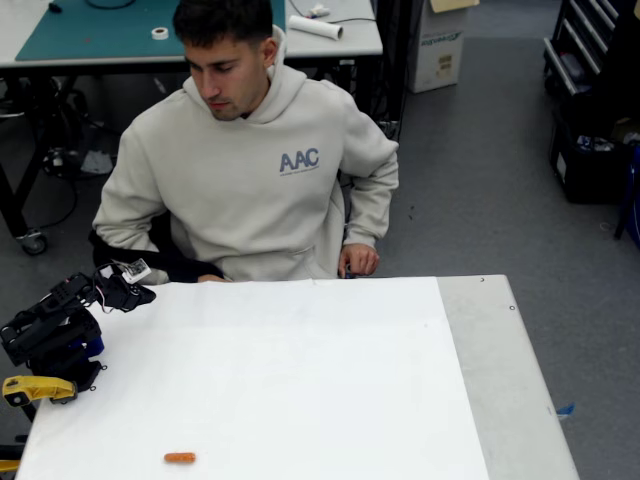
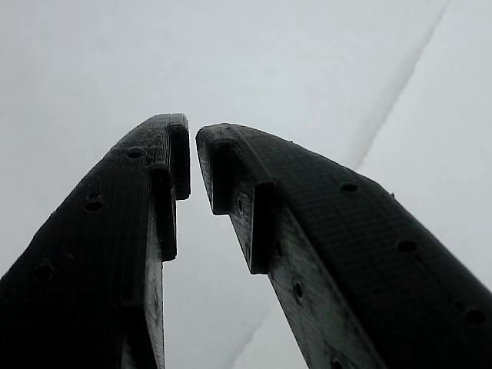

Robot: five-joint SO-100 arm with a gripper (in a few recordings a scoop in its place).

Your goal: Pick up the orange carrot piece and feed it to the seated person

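Item: my gripper [image 2: 192, 157], black, fingertips nearly together with a thin gap, nothing between them, folded at the white table's [image 1: 300, 370] left edge. Orange carrot piece [image 1: 180, 458]: near front edge, well apart. Seated person [image 1: 250, 170]: behind table.

The white table [image 1: 300, 370] lies bare between the arm [image 1: 55, 335] at left and the carrot [image 1: 180, 458]; the person [image 1: 250, 170] sits behind the far edge.
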